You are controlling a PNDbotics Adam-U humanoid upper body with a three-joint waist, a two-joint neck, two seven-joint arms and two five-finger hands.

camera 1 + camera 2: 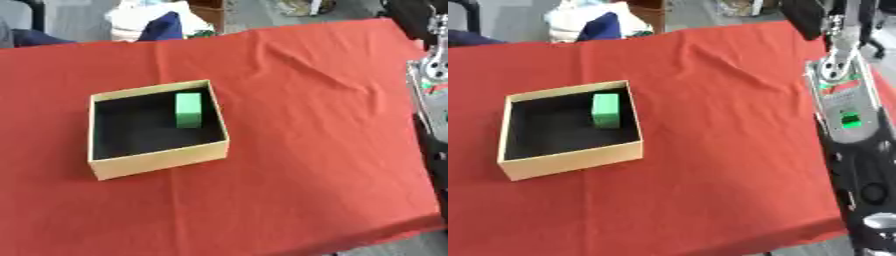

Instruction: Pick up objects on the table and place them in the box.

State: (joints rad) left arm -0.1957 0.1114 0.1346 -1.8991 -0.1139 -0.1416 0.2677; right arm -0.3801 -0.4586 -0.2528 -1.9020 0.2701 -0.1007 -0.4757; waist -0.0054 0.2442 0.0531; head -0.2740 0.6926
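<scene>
Green block (pixel 188 110) lies against box (pixel 157 161) far wall; right arm's (pixel 852 125) fingers seemingly unseen.

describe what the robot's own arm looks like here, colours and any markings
Only the right arm shows, along the right edge: silver-grey metal segments above, a black casing below, with small green and red marks on the silver part. No hand is in view, and the left arm does not show.
</scene>
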